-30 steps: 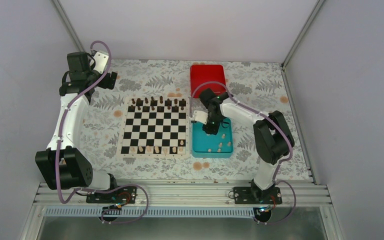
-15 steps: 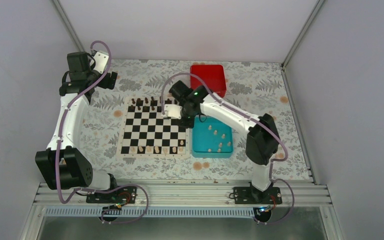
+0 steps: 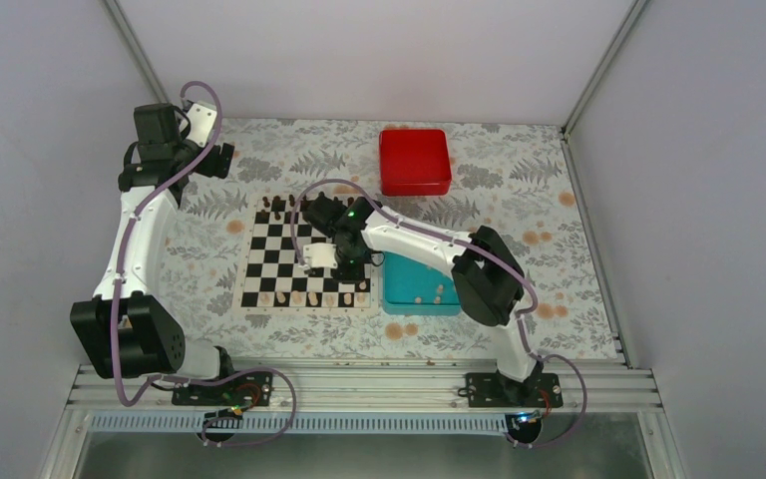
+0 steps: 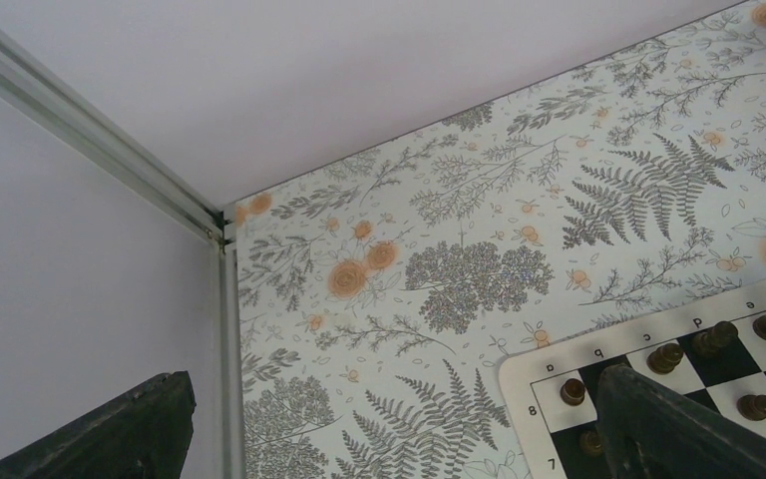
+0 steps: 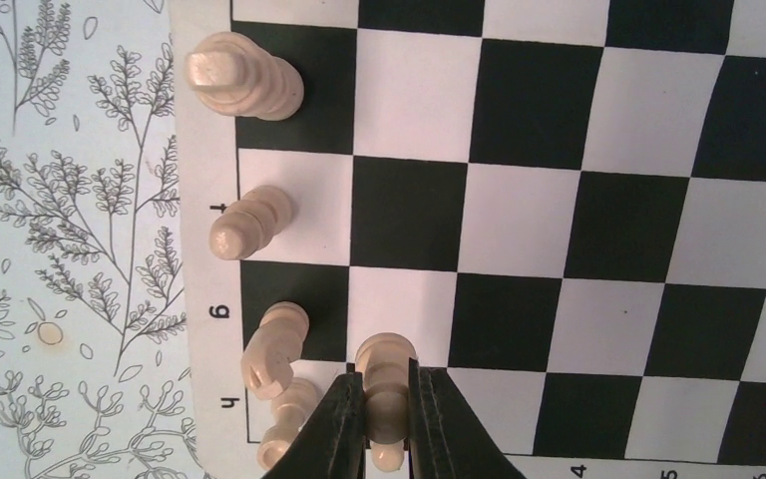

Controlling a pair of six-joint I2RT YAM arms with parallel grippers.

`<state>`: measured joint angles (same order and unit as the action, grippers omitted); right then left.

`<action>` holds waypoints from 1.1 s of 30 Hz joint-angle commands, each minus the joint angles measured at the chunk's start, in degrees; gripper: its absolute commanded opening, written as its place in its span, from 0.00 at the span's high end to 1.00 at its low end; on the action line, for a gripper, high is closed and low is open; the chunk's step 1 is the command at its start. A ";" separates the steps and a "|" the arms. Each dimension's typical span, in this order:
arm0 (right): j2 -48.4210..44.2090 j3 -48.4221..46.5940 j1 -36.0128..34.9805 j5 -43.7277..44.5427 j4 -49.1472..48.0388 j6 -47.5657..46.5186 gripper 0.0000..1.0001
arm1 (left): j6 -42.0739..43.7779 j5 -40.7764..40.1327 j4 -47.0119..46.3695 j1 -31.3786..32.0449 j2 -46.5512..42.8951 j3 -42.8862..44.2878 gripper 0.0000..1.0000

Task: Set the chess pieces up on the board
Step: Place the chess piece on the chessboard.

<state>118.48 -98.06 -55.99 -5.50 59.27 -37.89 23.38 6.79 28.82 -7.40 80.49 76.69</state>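
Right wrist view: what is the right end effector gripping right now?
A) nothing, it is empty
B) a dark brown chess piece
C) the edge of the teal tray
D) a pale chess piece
D: the right end effector is shut on a pale chess piece over the board.

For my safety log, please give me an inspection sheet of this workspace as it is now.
Surface: floral-patterned table cover, flat.
Job's things: black-and-white chequered chessboard; small cream wooden-looking chess pieces on its near row, more in the teal rectangular tray.
Clutter: red square box; dark brown chessmen on the far row.
Grippers: right gripper shut on one cream pawn over the board; left gripper open, empty.
Cables: purple cables along both arms.
Surroundings: pale walls, metal frame rails.
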 commanded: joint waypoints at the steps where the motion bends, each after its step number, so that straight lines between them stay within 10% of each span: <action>1: 1.66 0.73 -0.04 -0.26 -1.49 -0.61 0.92 | 0.27 1.29 -0.64 -0.40 -1.49 0.13 0.00; 33: 4.38 3.64 0.70 0.05 -4.14 -1.01 0.93 | 0.44 1.78 -0.84 -0.42 -1.83 -0.31 0.00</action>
<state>121.27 -95.50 -55.75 -5.45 56.16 -38.06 23.49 7.60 28.82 -7.40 80.20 76.69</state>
